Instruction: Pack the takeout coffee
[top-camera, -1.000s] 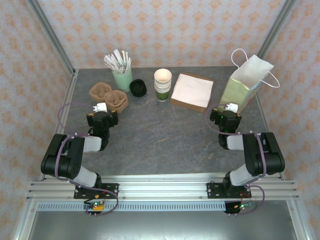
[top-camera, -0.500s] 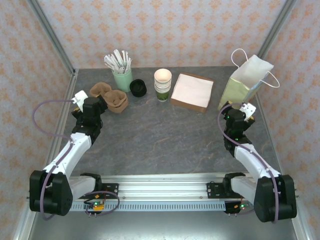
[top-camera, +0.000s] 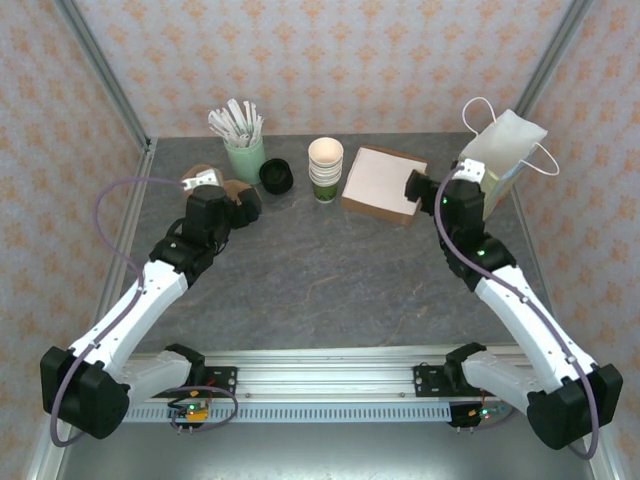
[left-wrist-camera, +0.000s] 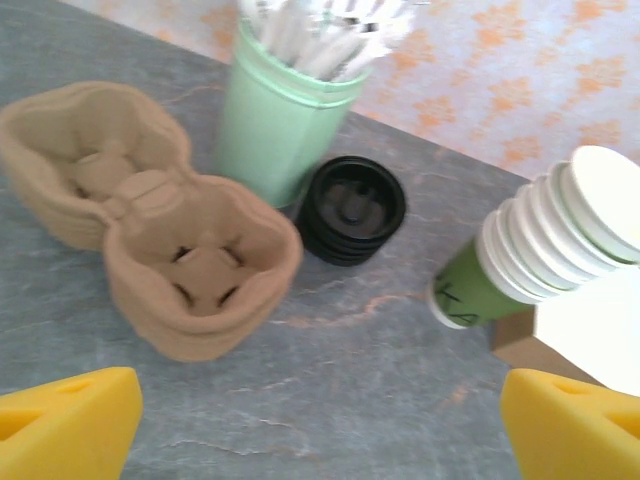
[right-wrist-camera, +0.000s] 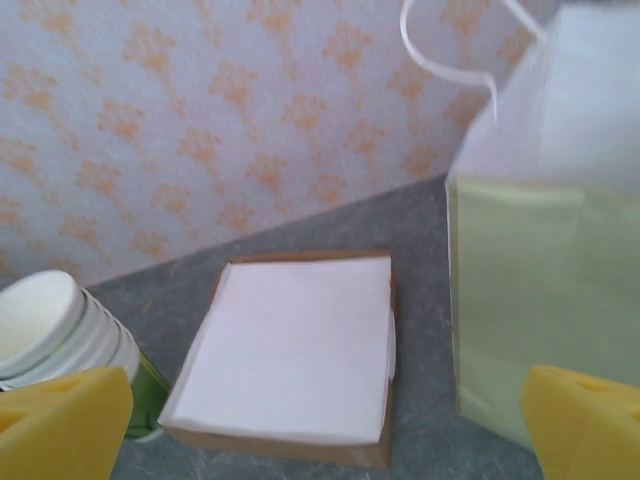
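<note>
Two arms have swung out from their folded pose near the rail and now reach deep toward the back row. That reads as the opening approach, with nothing picked up yet. The left end effector (left-wrist-camera: 320, 425) hangs over the pulp cup carrier (left-wrist-camera: 195, 265), its yellow fingers spread wide and empty. The right end effector (right-wrist-camera: 322, 420) is just as wide and empty, facing the napkin box (right-wrist-camera: 295, 345) with the paper bag (right-wrist-camera: 545, 300) right beside it. As for the takeout coffee, I judge it is yet to be made up. Its makings are the black lids (left-wrist-camera: 350, 208) and the cup stack (left-wrist-camera: 545, 240), standing at back centre, near each other but apart. The lids are hemmed in, just beside the mint tumbler (left-wrist-camera: 275, 130) and close to the carrier's rim, so a descent there wants care. The cup stack has the napkin box close on its right. Room is generous in the middle, a broad bare stretch of bench (top-camera: 320, 270) between the arms. The bag stands hard in the right back corner against the frame, leaving little slack for a reach over its mouth.
</note>
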